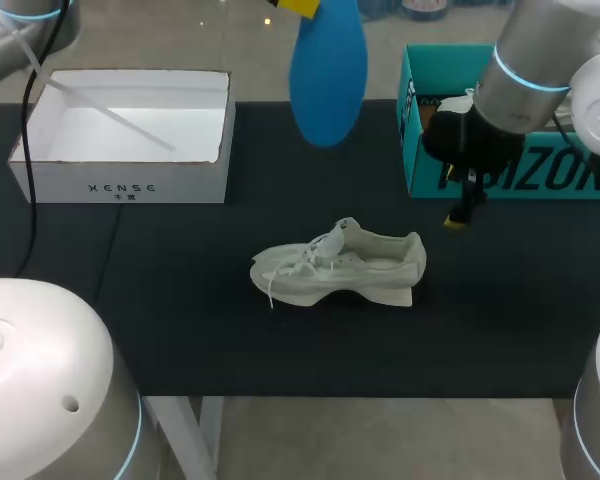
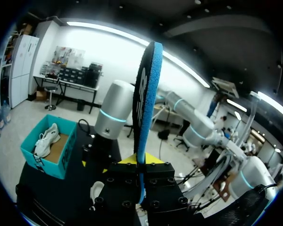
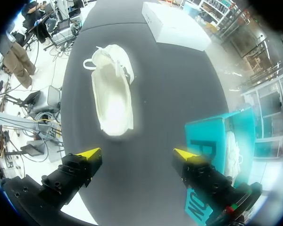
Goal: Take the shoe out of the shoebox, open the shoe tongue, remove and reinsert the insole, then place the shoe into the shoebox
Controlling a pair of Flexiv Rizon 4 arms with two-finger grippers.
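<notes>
A white shoe (image 1: 335,265) stands on its sole in the middle of the dark table, also seen as the shoe (image 3: 111,94) ahead of my right gripper (image 3: 137,154). That gripper is open with nothing between its fingers, and in the head view my right gripper (image 1: 460,215) hangs above the table to the shoe's right. High over the table's far edge, a blue insole (image 1: 328,65) hangs from my left gripper (image 1: 295,5). In the left wrist view the insole (image 2: 144,108) stands edge-on, with my left gripper (image 2: 140,162) shut on its lower end.
An open white shoebox (image 1: 130,185) stands at the far left of the table, also the white shoebox (image 3: 174,21) beyond the shoe. A teal box (image 1: 510,175) stands at the far right; this teal box (image 2: 56,162) holds another white shoe (image 2: 46,139).
</notes>
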